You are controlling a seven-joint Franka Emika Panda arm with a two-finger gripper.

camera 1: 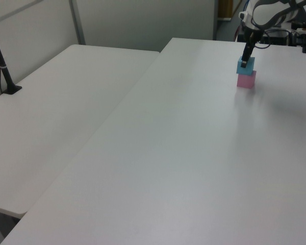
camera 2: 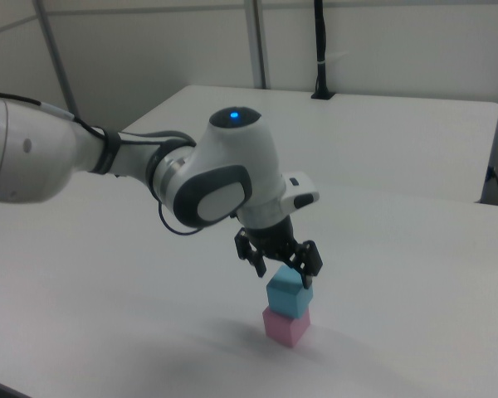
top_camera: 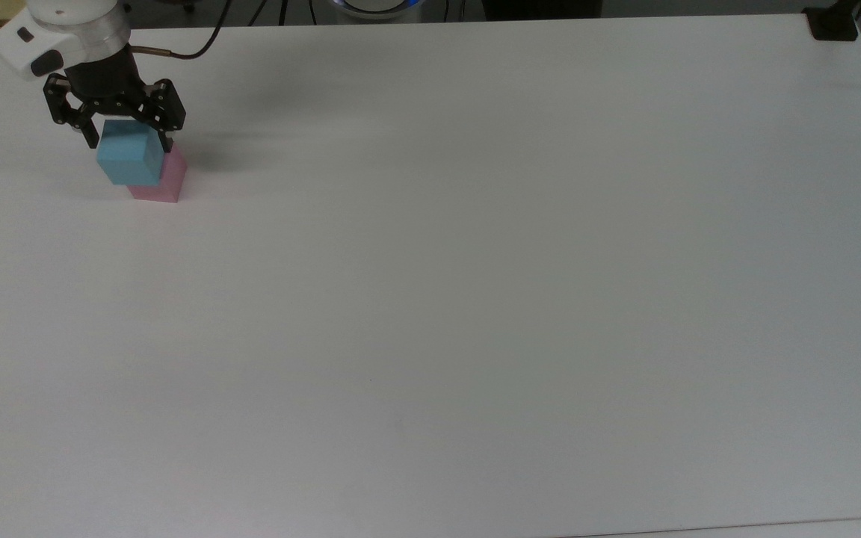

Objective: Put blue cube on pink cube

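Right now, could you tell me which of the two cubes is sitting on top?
The blue cube; it rests on the pink cube, which sits on the table.

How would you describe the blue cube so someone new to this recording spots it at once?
Find the white table and go to the top view's upper left corner, where the black tool hangs open. Directly under it sits the blue cube, stacked on the pink cube. It is the upper, sky-blue block of the pair, not the pale pink one touching the table.
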